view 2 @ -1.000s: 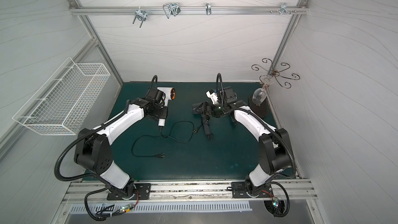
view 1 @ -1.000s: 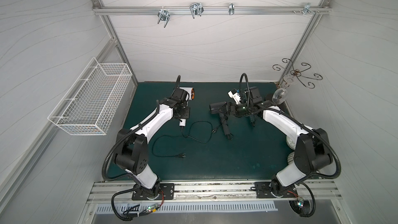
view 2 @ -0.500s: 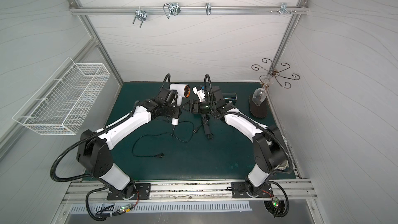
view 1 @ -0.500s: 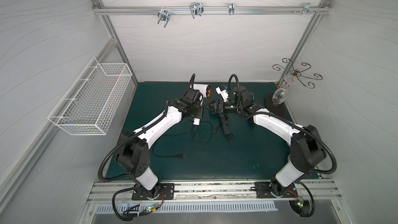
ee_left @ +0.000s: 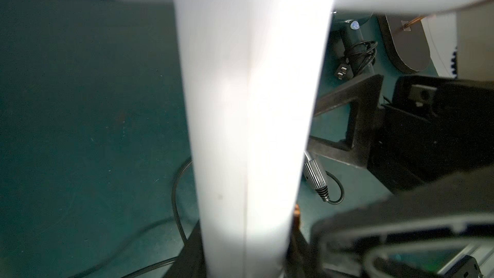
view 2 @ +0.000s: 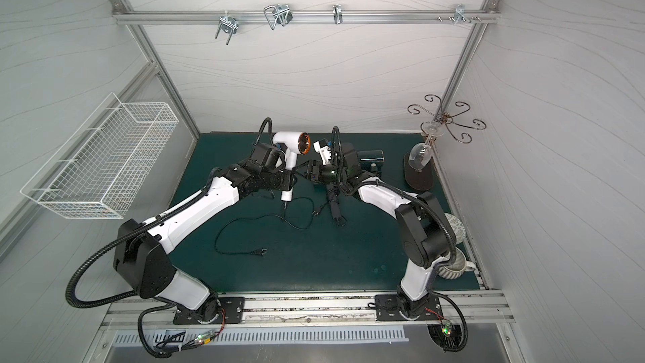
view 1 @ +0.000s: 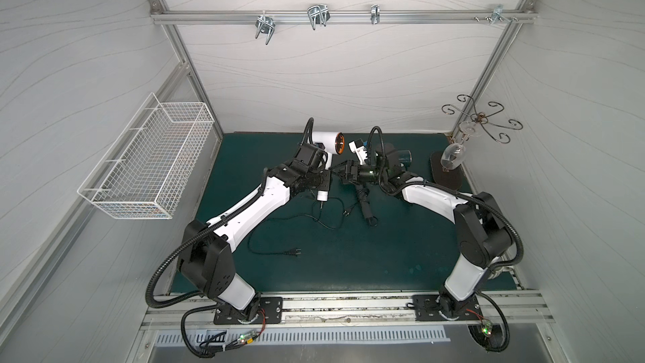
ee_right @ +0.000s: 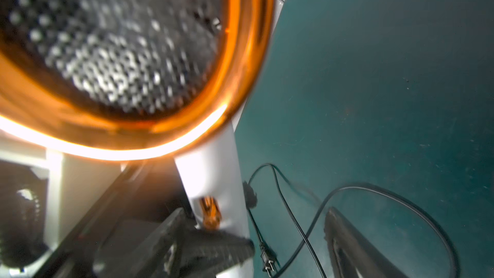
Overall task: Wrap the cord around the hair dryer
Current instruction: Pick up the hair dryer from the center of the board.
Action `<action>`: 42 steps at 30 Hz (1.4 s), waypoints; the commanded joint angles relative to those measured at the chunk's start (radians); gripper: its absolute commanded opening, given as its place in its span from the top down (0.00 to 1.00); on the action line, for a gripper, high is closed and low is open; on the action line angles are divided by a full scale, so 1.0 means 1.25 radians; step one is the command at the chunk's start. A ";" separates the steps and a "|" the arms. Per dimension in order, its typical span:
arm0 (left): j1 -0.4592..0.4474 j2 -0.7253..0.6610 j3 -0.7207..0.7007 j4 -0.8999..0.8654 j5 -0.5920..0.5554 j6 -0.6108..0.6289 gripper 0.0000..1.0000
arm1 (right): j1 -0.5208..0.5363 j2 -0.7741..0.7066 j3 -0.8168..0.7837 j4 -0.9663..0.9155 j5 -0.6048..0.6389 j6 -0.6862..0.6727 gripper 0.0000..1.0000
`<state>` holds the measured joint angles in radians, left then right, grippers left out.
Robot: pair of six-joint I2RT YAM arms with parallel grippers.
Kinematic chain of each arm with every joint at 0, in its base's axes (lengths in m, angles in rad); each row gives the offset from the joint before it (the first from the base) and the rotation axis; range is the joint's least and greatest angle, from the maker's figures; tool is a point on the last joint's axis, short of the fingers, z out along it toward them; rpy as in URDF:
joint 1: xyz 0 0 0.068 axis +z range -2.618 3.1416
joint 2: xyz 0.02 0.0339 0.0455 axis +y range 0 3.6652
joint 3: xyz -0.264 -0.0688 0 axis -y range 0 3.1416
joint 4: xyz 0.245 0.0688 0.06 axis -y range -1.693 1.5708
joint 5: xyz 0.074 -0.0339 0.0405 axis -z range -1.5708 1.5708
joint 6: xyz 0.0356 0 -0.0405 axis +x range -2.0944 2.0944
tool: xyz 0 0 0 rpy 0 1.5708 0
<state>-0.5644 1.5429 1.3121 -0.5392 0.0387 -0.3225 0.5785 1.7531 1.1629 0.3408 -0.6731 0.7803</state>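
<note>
Left gripper (view 1: 324, 183) is clamped round the handle of the hair dryer (view 1: 326, 141), far-centre. Right gripper (view 1: 336, 178) sits just right, jaws spread. Cord (view 1: 295, 252) lies loose nearer.

Dark green mat (view 1: 349, 267) with loose black cord (view 1: 295, 253); black rod-shaped tool (view 1: 364, 204); dark oval stand base (view 1: 448, 178)

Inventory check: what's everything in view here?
hair dryer: one, white, orange-rimmed, raised over far mat
cord: one, black, loose on mat
second hair dryer: one, black, mat below right wrist
dark appliance: one, far mat behind right arm
wire basket: one, white, left wall
hooks: four, silver, overhead rail
glass rack: one, black, right corner
wine glass: one, clear, hanging from rack
patterned crockery: count unclear, near right edge
left gripper: shut on hair dryer's handle
right gripper: open beside that handle
</note>
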 commanded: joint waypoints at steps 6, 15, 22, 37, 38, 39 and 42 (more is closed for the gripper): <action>-0.026 -0.029 -0.002 0.097 0.033 -0.001 1.00 | 0.000 0.044 0.022 0.108 -0.027 0.057 0.29; -0.043 -0.038 -0.010 0.124 0.041 -0.012 1.00 | -0.003 0.075 -0.002 0.238 -0.048 0.135 0.43; -0.043 -0.065 -0.047 0.173 0.110 0.017 1.00 | -0.010 0.126 -0.001 0.397 -0.133 0.242 0.54; -0.043 -0.057 -0.039 0.163 0.231 0.078 1.00 | -0.014 0.195 0.023 0.475 -0.249 0.300 0.52; -0.042 -0.051 -0.034 0.155 0.243 0.082 1.00 | -0.014 0.197 0.023 0.481 -0.252 0.304 0.57; -0.041 -0.045 -0.030 0.150 0.254 0.086 1.00 | -0.014 0.197 0.022 0.484 -0.252 0.305 0.63; -0.042 -0.028 -0.016 0.133 0.286 0.100 1.00 | -0.014 0.202 0.024 0.497 -0.256 0.313 0.76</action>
<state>-0.5640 1.5063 1.2175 -0.4667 0.1829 -0.3496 0.5407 1.9751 1.1721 0.9352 -0.9596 1.1049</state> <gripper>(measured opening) 0.347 0.337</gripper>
